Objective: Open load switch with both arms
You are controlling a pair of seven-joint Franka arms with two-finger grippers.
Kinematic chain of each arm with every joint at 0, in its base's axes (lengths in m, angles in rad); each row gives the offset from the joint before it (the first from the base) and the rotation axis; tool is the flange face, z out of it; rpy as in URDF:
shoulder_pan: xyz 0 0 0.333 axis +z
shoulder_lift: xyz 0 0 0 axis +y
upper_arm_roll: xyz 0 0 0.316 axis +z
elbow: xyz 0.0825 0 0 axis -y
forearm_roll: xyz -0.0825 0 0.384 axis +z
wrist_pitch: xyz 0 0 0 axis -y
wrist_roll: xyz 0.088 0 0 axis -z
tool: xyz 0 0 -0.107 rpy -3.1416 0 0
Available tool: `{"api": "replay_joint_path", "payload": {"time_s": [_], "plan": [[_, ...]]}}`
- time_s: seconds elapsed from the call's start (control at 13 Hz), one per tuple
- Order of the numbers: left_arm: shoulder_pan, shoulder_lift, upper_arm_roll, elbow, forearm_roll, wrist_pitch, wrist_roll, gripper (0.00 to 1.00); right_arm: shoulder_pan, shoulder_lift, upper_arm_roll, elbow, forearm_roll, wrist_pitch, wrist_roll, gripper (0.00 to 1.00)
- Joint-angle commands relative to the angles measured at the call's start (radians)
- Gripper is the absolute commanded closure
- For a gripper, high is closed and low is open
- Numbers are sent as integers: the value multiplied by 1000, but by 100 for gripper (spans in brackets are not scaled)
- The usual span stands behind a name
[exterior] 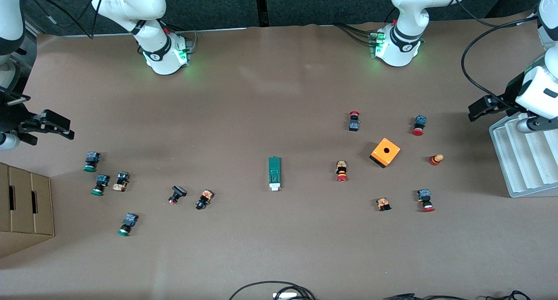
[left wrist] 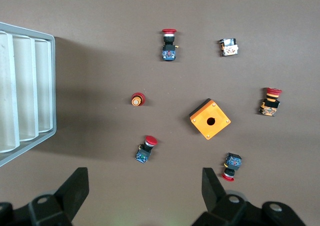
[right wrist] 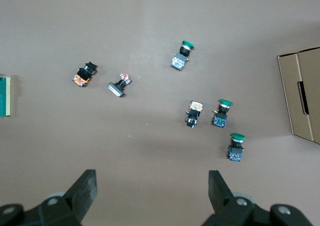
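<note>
The load switch (exterior: 274,172), a narrow green block with a white tab at the end nearer the front camera, lies flat in the middle of the table. Only its green edge (right wrist: 5,95) shows in the right wrist view. My left gripper (exterior: 476,110) hangs open and empty over the left arm's end of the table, beside the white tray. In its wrist view the left gripper (left wrist: 145,186) has only bare table between its fingers. My right gripper (exterior: 65,127) hangs open and empty over the right arm's end; the right wrist view shows this gripper (right wrist: 152,186) above bare table.
An orange cube with a hole (exterior: 385,152) and several red-capped buttons (exterior: 341,171) lie toward the left arm's end, next to a white ribbed tray (exterior: 527,160). Several green-capped buttons (exterior: 100,184) and a cardboard box (exterior: 26,204) are at the right arm's end. Cables (exterior: 279,291) lie at the near edge.
</note>
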Motion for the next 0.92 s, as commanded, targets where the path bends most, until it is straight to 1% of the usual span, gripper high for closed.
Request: {"api": "replay_joint_path", "payload": {"time_s": [0.0, 0.15, 0.23, 0.38, 0.54, 0.61, 0.84], "plan": [[-4, 13, -39, 23, -8, -1, -19, 0, 8, -4, -4, 3, -19, -3, 10, 0], [-4, 13, -96, 25, -13, 20, -56, 0, 7, -4, -4, 3, -19, -6, 10, 0], [-4, 13, -113, 25, -16, 23, -97, 0, 5, -4, -4, 3, -19, -6, 8, 0], [-4, 19, -194, 25, -7, 57, -203, 0, 5, -4, -4, 3, -18, -9, 8, 0], [-4, 23, -241, 25, -14, 72, -272, 0, 5, -4, -4, 3, -18, -8, 8, 0], [-4, 23, -283, 25, -11, 94, -312, 0, 3, -4, -4, 3, -18, -8, 8, 0], [-4, 45, -398, 23, 6, 175, -520, 0, 0, -2, -4, 3, -18, -8, 5, 0]]}}
